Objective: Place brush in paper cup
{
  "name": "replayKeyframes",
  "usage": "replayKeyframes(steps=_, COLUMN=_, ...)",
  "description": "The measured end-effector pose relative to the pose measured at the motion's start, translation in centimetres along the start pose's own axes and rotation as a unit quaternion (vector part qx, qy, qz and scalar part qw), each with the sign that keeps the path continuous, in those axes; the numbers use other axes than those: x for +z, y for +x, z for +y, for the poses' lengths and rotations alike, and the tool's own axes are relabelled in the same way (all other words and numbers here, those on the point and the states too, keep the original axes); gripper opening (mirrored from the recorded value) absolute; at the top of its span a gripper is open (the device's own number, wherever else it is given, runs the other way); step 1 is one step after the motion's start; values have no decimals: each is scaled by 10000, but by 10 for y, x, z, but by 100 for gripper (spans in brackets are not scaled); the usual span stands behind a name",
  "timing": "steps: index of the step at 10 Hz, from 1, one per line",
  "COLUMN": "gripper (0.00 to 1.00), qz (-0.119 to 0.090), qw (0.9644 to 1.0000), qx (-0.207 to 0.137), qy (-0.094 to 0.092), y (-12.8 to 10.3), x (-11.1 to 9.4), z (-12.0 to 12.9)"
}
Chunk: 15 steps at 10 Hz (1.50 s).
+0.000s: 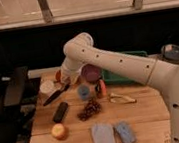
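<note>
Wooden planks make up the table (139, 113), with dark glass and window frames behind it. Toward the back left stands the paper cup (47, 87), upright, cream-white, with its mouth open to the top. Just right of the paper cup hangs the gripper (67, 83), at the end of a white arm (112, 60) that bends down from a high elbow. The pincer is drawn in narrow on the upper end of the brush (55, 96). From there the thin black stick slants down and left, crossing just in front of the paper cup and outside it. Whether its lower tip meets the wood cannot be told.

A red bowl (58, 75) sits right behind the paper cup, partly hidden by the gripper. A purple bowl (90, 72) lies farther right, and a small blue cup (84, 91) to the front right. In front of the paper cup lie a chunky black bar (60, 112) and, beyond it, an apple (59, 131). A grape bunch (90, 109) sits to the front right of the paper cup.
</note>
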Motion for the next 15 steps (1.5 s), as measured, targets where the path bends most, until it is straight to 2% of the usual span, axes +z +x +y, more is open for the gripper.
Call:
replayKeyframes(steps=3, gripper=18, qz=-102, qw=9988, qx=-459, qy=-117, y=5, x=16, z=-24)
replayKeyframes(steps=5, gripper=18, qz=-158, qw=9966, qx=-789, qy=-174, y=7, x=28, z=-42)
replayKeyframes(steps=8, gripper=18, qz=-309, qw=9921, qx=-1210, qy=-111, y=3, x=48, z=-69)
replayKeyframes(steps=10, gripper=18, qz=-394, qw=9906, qx=-1306, qy=-64, y=-2, x=56, z=-77)
replayKeyframes(steps=15, gripper=18, qz=-387, qw=9908, qx=-1292, qy=-67, y=-1, x=55, z=-76)
